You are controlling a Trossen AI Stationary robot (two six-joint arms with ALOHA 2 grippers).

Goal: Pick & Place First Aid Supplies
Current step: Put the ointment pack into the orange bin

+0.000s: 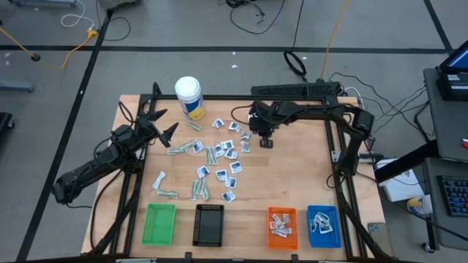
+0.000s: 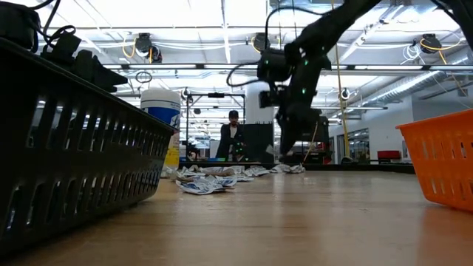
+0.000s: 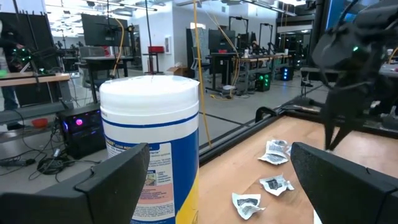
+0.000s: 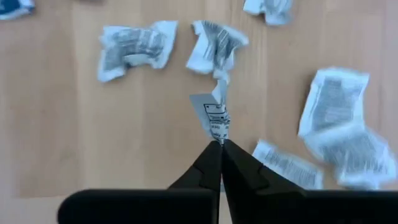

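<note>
Your right gripper (image 4: pixel 221 144) has its fingers pinched together on the corner of a white sachet (image 4: pixel 214 115), which hangs from the tips above the far middle of the table (image 1: pixel 292 183), at the right edge of the scattered pile of sachets (image 1: pixel 219 157). You can see other crumpled packets lying on the wood around it, none touching the held one. Your left gripper (image 1: pixel 162 124) hovers spread wide just left of the pile, pointing at the white bottle (image 1: pixel 189 96) with the yellow label that stands at the far edge. Along the near edge sit your green tray (image 1: pixel 159 223), black tray (image 1: pixel 209 224), orange tray (image 1: pixel 281 225) and blue tray (image 1: pixel 323 225); the orange and blue ones hold packets.
</note>
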